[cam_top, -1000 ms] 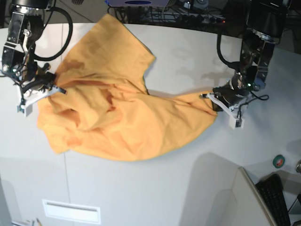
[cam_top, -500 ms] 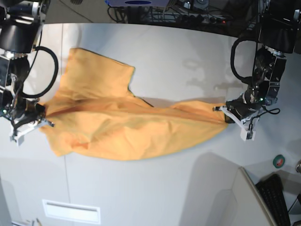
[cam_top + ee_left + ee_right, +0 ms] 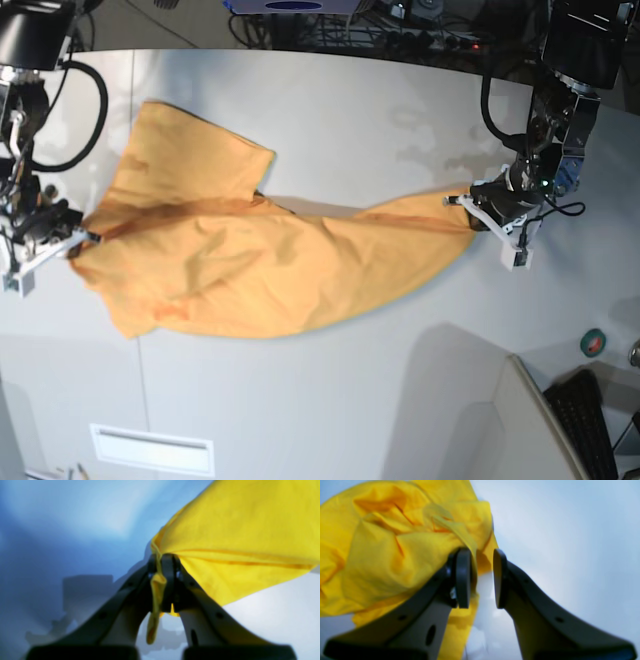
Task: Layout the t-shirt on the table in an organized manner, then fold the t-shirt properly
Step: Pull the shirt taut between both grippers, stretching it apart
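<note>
The orange-yellow t-shirt (image 3: 250, 265) lies stretched sideways across the white table (image 3: 350, 130), with a sleeve flap at the far left (image 3: 190, 150). No lettering shows. My left gripper (image 3: 470, 207) at the base view's right is shut on the shirt's right corner; the left wrist view shows the jaws (image 3: 162, 557) pinched on a fold of the cloth (image 3: 237, 530). My right gripper (image 3: 82, 240) is at the shirt's left end. In the right wrist view it (image 3: 481, 552) stands open, with the cloth (image 3: 395, 550) draped against the left finger (image 3: 463, 577) and table showing in the gap.
A black keyboard (image 3: 585, 420) and a green roll (image 3: 593, 342) sit at the near right corner beside a white panel edge (image 3: 525, 395). Cables (image 3: 400, 35) run along the far edge. A white slot (image 3: 150, 448) is at the near left.
My right gripper has moved outward and toward the near side; my left has moved only slightly. The shirt has gone from bunched to stretched and now lies flatter, with its right corner drawn farther back.
</note>
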Tool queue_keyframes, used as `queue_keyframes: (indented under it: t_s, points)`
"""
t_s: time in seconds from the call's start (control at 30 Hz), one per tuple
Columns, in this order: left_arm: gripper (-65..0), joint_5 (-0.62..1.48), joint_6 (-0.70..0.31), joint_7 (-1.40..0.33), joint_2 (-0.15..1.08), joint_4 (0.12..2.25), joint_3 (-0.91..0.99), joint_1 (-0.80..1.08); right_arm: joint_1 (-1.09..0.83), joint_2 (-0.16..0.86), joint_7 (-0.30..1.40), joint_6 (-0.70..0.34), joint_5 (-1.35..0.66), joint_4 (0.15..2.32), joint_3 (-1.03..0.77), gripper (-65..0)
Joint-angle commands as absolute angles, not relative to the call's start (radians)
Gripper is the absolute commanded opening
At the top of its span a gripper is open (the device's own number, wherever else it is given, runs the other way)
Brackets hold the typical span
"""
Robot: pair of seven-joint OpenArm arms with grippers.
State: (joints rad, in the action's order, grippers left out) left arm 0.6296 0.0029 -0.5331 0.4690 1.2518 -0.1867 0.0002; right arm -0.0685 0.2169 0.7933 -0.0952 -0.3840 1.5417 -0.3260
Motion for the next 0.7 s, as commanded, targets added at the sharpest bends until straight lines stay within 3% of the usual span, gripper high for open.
queue_keyframes:
  t_s: [0.0,0.2,0.33,0.5,0.67]
  points:
    - [-65.0,0.63,0.005,-0.513,0.484,1.268,-0.179,-0.016,-0.087,0.226,0.783,-0.099,-0.386,1.558,-0.331,-46.1]
    - [-65.0,0.63,0.005,-0.513,0.484,1.268,-0.18,-0.016,-0.11,0.202,0.725,-0.122,-0.386,1.501,-0.331,-32.7]
    - [-65.0,0.63,0.005,-0.513,0.484,1.268,-0.18,-0.016,-0.074,0.209,0.728,-0.159,-0.386,1.443,-0.331,-20.0]
    - [-65.0,0.63,0.005,-0.512,0.486,1.268,-0.174,-0.002,-0.154,0.153,0.728,-0.229,-0.386,1.5,-0.39,-23.9]
    - [-65.0,0.63,0.005,-0.51,0.486,1.268,-0.179,-0.002,-0.236,0.104,0.727,-0.268,-0.381,1.484,-0.383,-23.9]
